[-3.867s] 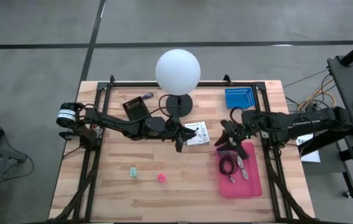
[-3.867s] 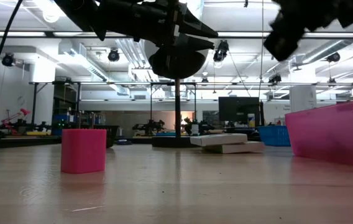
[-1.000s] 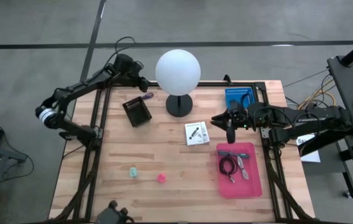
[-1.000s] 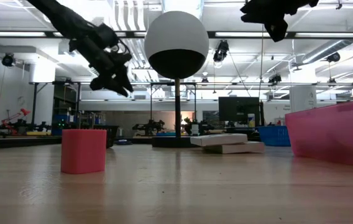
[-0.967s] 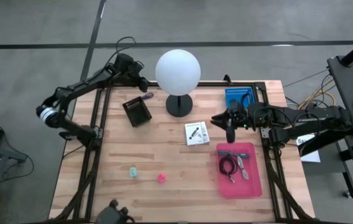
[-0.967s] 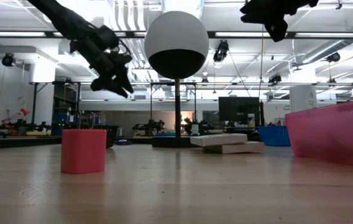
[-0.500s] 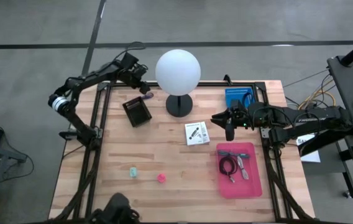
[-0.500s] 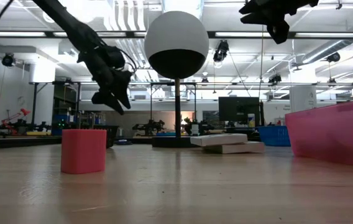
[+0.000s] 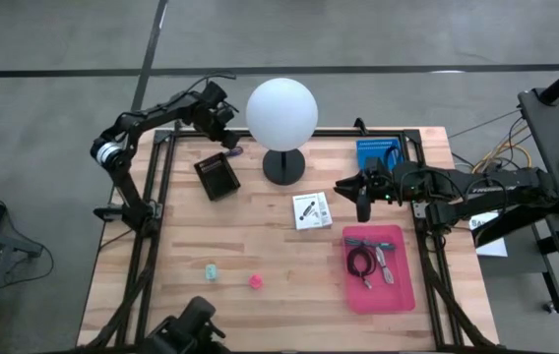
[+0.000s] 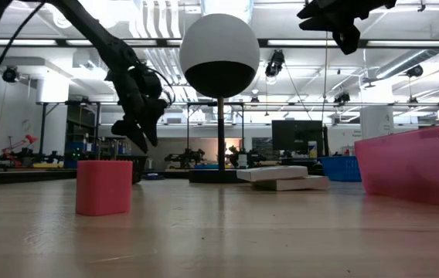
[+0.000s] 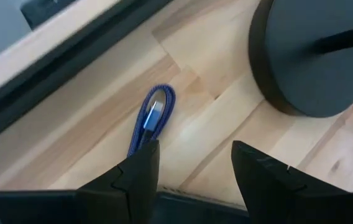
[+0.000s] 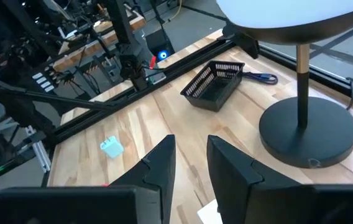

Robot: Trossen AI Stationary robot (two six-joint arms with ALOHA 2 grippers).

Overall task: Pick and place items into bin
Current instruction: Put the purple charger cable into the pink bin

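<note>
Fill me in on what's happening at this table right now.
The robot is sorting loose items into the pink bin, which already holds a dark coiled cable and a silvery metal piece. The left gripper hangs open above the purple cord at the table's far edge, holding nothing. The right gripper waits beside the white printed card. The green block and pink block lie loose.

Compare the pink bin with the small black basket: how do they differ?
Colour: pink bin is solid pink; black basket is dark open mesh. Size: the bin is clearly larger. Contents: the bin holds a dark coiled cable and other items; nothing shows in the basket. Both are rectangular trays on the table.
</note>
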